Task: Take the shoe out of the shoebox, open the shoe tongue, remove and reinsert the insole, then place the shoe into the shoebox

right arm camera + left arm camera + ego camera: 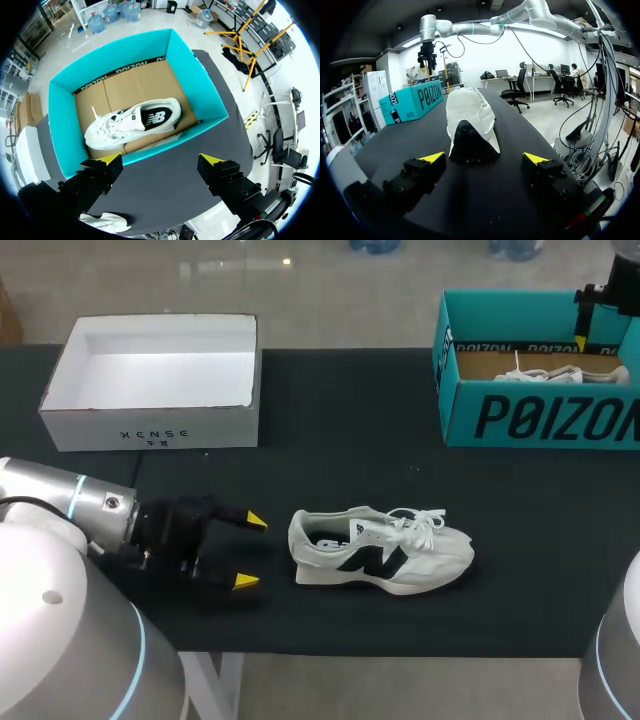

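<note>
white cardboard first: an open white box (150, 425) sits at the far left of the black table cloth (330, 410), and it plays no part at present.

left gripper (250, 552): low over the cloth, fingers spread wide, holding nothing. it faces the heel of the white sneaker (380, 552), near it but not touching. the sneaker lies on its sole at mid-table, toe toward the right, with its laces loose over the tongue.

risk one: the sneaker rests free on smooth cloth. if the fingers meet the heel before they close, i judge it will slide or turn rather than be caught. a soft heel collar may also fold under the pinch.

risk two: the slack laces could hook a fingertip during work on the tongue or the insole.

teal shoebox (540, 420): at the far right, open, with a second sneaker (132, 122) lying on its sole on the cardboard floor.

right gripper (159, 160): fingers apart, empty, hanging over the near wall of the shoebox. its height above the rim is hard to judge from the views given, possibly well clear.

risk three: a descent from there could strike the wall and shove the light box. the space left inside for the returning sneaker also looks tight.
</note>
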You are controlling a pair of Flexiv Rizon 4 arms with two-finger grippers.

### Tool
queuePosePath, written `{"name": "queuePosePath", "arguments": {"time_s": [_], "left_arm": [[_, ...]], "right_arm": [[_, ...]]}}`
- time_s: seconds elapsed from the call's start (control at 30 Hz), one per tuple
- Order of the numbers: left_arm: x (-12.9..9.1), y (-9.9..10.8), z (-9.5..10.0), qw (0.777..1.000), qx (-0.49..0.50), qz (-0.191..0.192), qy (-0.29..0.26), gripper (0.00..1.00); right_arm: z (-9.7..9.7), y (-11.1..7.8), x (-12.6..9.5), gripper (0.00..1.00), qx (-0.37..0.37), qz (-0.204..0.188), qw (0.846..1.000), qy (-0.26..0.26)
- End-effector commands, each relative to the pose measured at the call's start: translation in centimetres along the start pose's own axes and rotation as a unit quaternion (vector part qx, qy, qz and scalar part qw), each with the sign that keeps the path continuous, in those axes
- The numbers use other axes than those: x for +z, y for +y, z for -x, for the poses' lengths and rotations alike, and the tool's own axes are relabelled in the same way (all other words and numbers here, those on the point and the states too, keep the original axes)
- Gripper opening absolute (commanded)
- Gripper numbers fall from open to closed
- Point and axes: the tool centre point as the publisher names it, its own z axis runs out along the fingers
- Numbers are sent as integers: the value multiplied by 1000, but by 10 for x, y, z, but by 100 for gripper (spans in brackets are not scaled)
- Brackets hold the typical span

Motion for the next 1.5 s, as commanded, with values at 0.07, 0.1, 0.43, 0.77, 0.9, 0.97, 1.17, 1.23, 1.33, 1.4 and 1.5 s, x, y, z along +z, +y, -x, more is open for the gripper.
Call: {"name": "queuePosePath", "arguments": {"time_s": [0.07, 0.1, 0.43, 0.77, 0.9, 0.97, 1.17, 1.23, 1.33, 1.4, 1.5], "left_arm": [[11, 5, 10, 1000, -3, -2, 6, 100], [12, 5, 10, 1000, -5, -6, 7, 100], [30, 8, 8, 999, -19, -22, 18, 100], [40, 1, 10, 999, -18, -30, 21, 100], [43, -1, 11, 999, -16, -30, 19, 100], [46, -2, 11, 999, -15, -29, 19, 100], [55, -4, 8, 999, -15, -27, 19, 100], [58, -4, 7, 999, -14, -26, 19, 100], [60, -5, 6, 999, -16, -25, 19, 100], [62, -6, 5, 999, -16, -26, 19, 100], [64, -7, 4, 999, -16, -25, 19, 100]], "right_arm": [[1, -1, 0, 100, 0, 1, 1000, 0], [1, -1, 0, 100, 0, 1, 1000, 0], [1, -1, 0, 100, 0, 1, 1000, 0], [1, -1, 0, 100, 0, 1, 1000, 0], [1, -1, 0, 100, 0, 1, 1000, 0], [1, -1, 0, 100, 0, 1, 1000, 0], [1, -1, 0, 100, 0, 1, 1000, 0], [1, -1, 0, 100, 0, 1, 1000, 0], [1, -1, 0, 100, 0, 1, 1000, 0], [1, -1, 0, 100, 0, 1, 1000, 0], [1, -1, 0, 100, 0, 1, 1000, 0]]}}
